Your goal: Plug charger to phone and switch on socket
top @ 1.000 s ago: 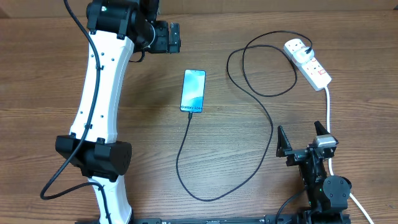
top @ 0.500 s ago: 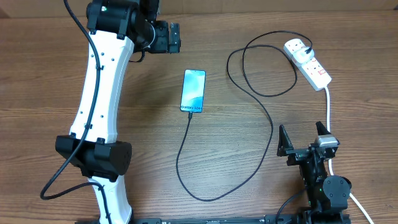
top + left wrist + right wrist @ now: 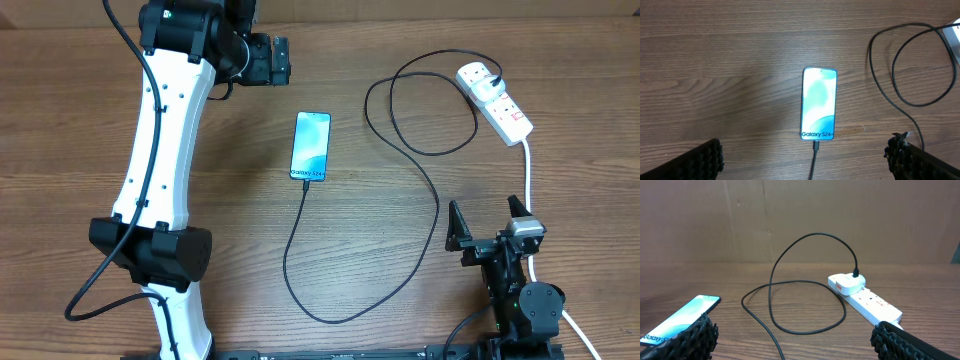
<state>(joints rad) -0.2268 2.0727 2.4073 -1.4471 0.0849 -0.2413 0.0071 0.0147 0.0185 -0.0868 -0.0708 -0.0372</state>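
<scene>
**Charger in the phone, both hands open and clear**

The brown wooden table point(image 3: 60, 150) carries everything. The white-and-black left arm point(image 3: 160, 140) reaches up the table's 9 o'clock side, and its left hand point(image 3: 284, 60) hangs at 11 o'clock from the phone, fingers spread wide and holding nothing. The black right hand point(image 3: 487, 222) sits low at 5 o'clock, its jaws also wide apart and empty, just beside the thick white cord point(image 3: 527, 175).

The long thin black charger cable point(image 3: 437, 205) runs from the phone towards 6 o'clock, curves round through 4 o'clock, loops once at 1 o'clock and ends in its white plug head point(image 3: 475, 75), seated in the far end of the white oblong power-strip socket point(image 3: 497, 103) at 2 o'clock. The socket's switch positions are too small to read.

The slim light-blue-screened smartphone point(image 3: 311, 146) lies flat, face up, near the table's centre. The charger's small plug tip point(image 3: 816, 145) meets the phone's 6 o'clock edge.
</scene>
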